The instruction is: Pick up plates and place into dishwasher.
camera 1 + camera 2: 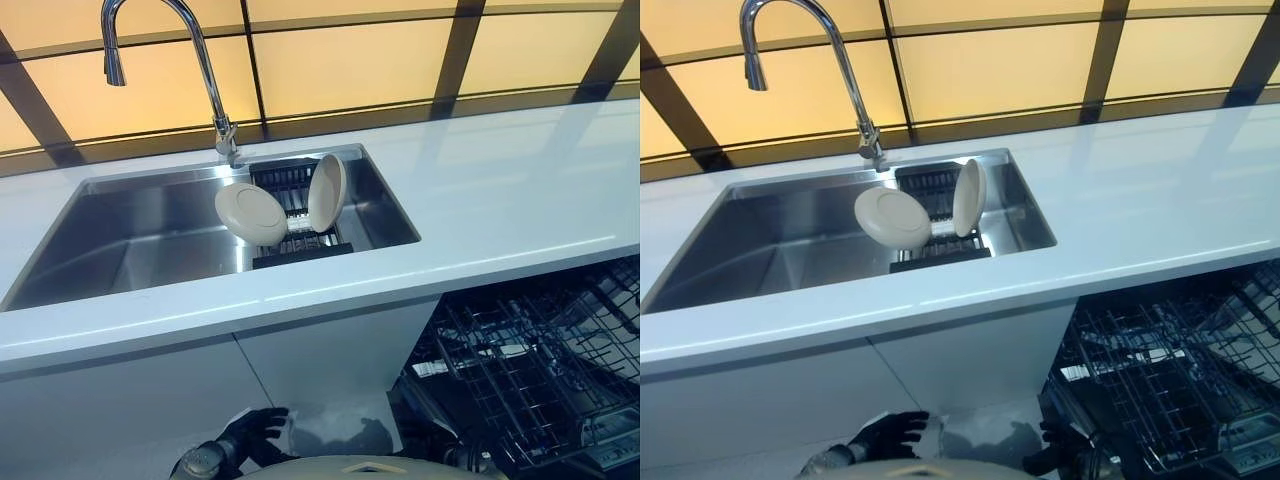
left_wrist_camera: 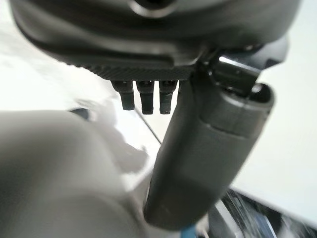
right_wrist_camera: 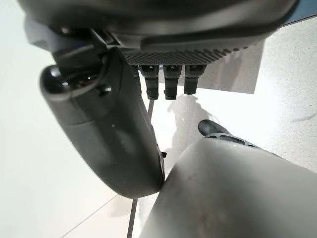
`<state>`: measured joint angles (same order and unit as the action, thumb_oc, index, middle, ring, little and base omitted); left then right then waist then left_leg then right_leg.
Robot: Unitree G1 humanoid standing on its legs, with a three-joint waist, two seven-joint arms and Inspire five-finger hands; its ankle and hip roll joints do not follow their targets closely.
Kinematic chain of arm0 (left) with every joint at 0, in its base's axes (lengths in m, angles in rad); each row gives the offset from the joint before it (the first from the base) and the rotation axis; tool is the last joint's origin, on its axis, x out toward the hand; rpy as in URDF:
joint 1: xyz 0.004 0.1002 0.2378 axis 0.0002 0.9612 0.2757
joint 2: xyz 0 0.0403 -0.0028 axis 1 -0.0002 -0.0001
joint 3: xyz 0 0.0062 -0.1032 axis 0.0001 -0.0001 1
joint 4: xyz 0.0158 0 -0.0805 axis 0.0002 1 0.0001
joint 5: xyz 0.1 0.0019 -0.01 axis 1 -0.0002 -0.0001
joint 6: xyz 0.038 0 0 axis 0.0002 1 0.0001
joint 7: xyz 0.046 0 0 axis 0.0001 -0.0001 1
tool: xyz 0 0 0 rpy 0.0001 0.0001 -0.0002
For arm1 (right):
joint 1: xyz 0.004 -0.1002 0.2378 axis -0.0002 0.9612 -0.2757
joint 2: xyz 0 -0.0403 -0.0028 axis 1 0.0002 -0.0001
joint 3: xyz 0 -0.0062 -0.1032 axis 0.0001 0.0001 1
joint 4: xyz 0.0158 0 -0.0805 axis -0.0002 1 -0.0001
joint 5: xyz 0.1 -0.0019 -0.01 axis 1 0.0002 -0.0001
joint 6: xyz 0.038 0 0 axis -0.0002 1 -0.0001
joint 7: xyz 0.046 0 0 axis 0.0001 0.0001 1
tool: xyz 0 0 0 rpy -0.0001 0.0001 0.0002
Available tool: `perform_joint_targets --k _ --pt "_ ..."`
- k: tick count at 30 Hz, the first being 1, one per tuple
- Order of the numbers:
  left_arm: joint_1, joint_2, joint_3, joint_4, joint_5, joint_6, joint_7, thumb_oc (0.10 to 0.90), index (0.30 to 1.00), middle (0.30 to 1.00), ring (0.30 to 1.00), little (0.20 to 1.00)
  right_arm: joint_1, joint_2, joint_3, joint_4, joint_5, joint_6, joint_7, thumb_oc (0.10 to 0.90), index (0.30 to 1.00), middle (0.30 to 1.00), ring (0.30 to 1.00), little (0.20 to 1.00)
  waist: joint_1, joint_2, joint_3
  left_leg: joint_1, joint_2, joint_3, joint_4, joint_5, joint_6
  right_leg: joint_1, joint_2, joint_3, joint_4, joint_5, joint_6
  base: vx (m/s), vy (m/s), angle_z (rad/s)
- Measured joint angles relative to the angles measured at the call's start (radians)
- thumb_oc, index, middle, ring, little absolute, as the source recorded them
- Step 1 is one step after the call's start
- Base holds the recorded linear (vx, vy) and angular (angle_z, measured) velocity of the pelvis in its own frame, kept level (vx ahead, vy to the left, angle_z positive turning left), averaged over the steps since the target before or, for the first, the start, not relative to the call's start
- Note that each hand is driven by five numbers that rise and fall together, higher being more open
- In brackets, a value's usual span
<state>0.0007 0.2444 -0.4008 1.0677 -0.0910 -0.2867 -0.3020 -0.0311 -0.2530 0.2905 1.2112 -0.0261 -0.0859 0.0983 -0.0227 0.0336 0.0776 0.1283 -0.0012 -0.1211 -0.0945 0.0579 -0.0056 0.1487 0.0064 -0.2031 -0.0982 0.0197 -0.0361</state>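
Cream plates (image 1: 252,213) stand on edge in dark rack (image 1: 300,245) inside steel sink (image 1: 140,240), right end. Left hand (image 1: 255,432) low by cabinet front, fingers relaxed, empty; right hand (image 1: 1060,452) likewise low, open. Plates lie up and ahead of both. Dishwasher rack (image 1: 530,370) lower right.

The left hand (image 1: 255,430) is dark, almost black, on a rounded silver-grey metal wrist. In the left wrist view its thumb (image 2: 208,153) is a thick, smooth charcoal shell, blunt at the tip, with short ribbed black fingers (image 2: 146,99) in a row beside it. The right hand (image 3: 163,84) has the same matte build, with a finely dotted strip along its palm edge.
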Motion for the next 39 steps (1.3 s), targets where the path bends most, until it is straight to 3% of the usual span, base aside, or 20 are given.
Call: perform_joint_targets --k 2,5,7,8,12,16,20,27,31,35,38,39 --pt "0.005 0.067 -0.061 -0.234 -0.042 0.069 -0.093 0.8 0.9 0.9 0.9 0.9 0.001 -0.01 0.005 -0.031 -0.008 0.012 0.007 0.8 0.9 0.9 0.9 0.9 0.002 0.008 0.016 -0.003 0.0 -0.002 0.0 0.003 -0.002 -0.003 0.0 -0.001 0.0 0.001 -0.001 -0.01 0.017 0.0" --pt "-0.018 0.104 -0.073 -0.407 -0.153 0.117 -0.234 0.8 0.9 0.9 0.9 0.9 0.001 -0.022 0.008 -0.043 -0.015 0.022 0.015 0.8 0.9 0.9 0.9 0.9 0.001 0.031 0.018 -0.001 -0.002 -0.001 0.0 0.006 -0.005 0.001 -0.001 -0.002 0.0 0.002 0.0 0.0 0.0 0.0" --pt "-0.042 0.114 -0.065 -0.496 -0.239 0.218 -0.406 0.8 0.9 0.9 0.9 0.9 0.001 -0.03 0.009 -0.045 -0.016 0.023 0.017 0.8 0.9 0.9 0.9 0.9 -0.001 0.043 0.016 0.0 -0.002 -0.002 0.0 0.006 -0.006 0.002 0.0 -0.002 0.0 0.002 -0.001 0.0 0.0 0.0" --pt "-0.047 0.123 -0.064 -0.567 -0.286 0.301 -0.525 0.8 0.9 0.9 0.9 0.9 0.001 -0.035 0.008 -0.049 -0.016 0.023 0.017 0.8 0.9 0.9 0.9 0.9 -0.003 0.053 0.019 0.002 -0.001 -0.002 0.0 0.006 -0.006 0.004 0.0 -0.002 0.0 0.003 -0.002 0.0 0.0 0.0" --pt "-0.042 0.13 -0.067 -0.77 -0.386 0.444 -0.751 0.8 0.9 0.9 0.9 0.9 0.004 -0.04 0.01 -0.051 -0.016 0.022 0.016 0.8 0.9 0.9 0.9 0.9 -0.004 0.058 0.026 0.004 0.0 -0.003 0.0 0.007 -0.009 0.006 0.002 -0.004 0.004 0.003 -0.003 0.0 0.0 0.0" --pt "-0.043 0.13 -0.064 -0.936 -0.572 0.556 -0.854 0.8 0.9 0.9 0.9 0.9 0.015 -0.04 0.01 -0.052 -0.016 0.019 0.013 0.8 0.9 0.9 0.9 0.9 -0.004 0.057 0.027 0.004 0.0 -0.005 0.0 0.005 -0.007 0.009 0.003 -0.004 0.005 -0.001 0.003 0.0 0.0 0.0" --pt "-0.053 0.118 -0.058 -1.042 -0.757 0.592 -0.882 0.8 0.9 0.9 0.9 0.9 0.019 -0.036 0.01 -0.053 -0.015 0.018 0.002 0.8 0.9 0.9 0.9 0.9 -0.002 0.056 0.027 0.004 0.001 -0.007 0.0 0.004 -0.005 0.01 0.004 -0.004 0.005 -0.002 0.003 0.0 0.0 0.0" --pt "-0.066 0.116 0.0 -1.194 -1.01 0.589 -0.829 0.8 0.9 0.9 0.9 0.9 0.028 -0.035 0.01 -0.061 -0.014 0.019 -0.018 0.8 0.9 0.9 0.9 0.9 0.001 0.055 0.028 0.004 0.0 -0.013 0.0 0.004 -0.005 0.013 0.004 -0.009 0.005 -0.001 0.003 0.0 -0.008 0.02" --pt "-0.087 0.118 0.153 -1.251 -1.106 0.449 -0.635 0.8 0.9 0.9 0.9 0.9 0.04 -0.032 0.01 -0.076 -0.012 0.022 -0.036 0.8 0.9 0.9 0.9 0.9 0.006 0.056 0.028 0.004 -0.001 -0.028 0.0 0.007 -0.007 0.018 0.002 -0.025 0.005 -0.002 0.003 0.01 -0.024 0.1" --pt "-0.108 0.152 0.291 -1.259 -1.044 0.299 -0.406 0.8 0.9 0.9 0.9 0.9 0.057 -0.034 0.01 -0.092 -0.011 0.028 -0.051 0.8 0.9 0.9 0.9 0.9 0.024 0.059 0.025 0.002 -0.001 -0.039 0.0 0.011 -0.012 0.021 0.003 -0.032 0.005 -0.002 0.003 -0.01 -0.01 0.07" --pt "-0.131 0.204 0.347 -1.246 -0.909 0.23 -0.235 0.8 0.9 0.9 0.9 0.9 0.062 -0.034 0.01 -0.095 -0.012 0.029 -0.056 0.8 0.9 0.9 0.9 0.9 0.036 0.058 0.026 0.0 -0.003 -0.051 0.0 0.013 -0.009 0.024 0.002 -0.045 0.005 -0.003 0.004 0.0 -0.017 0.15" --pt "-0.149 0.258 0.364 -1.243 -0.848 0.223 -0.163 0.8 0.9 0.9 0.9 0.9 0.064 -0.033 0.011 -0.094 -0.012 0.03 -0.058 0.8 0.9 0.9 0.9 0.9 0.044 0.055 0.027 -0.003 -0.004 -0.058 0.0 0.014 -0.008 0.024 0.001 -0.053 0.005 -0.005 0.004 0.0 -0.017 0.14"
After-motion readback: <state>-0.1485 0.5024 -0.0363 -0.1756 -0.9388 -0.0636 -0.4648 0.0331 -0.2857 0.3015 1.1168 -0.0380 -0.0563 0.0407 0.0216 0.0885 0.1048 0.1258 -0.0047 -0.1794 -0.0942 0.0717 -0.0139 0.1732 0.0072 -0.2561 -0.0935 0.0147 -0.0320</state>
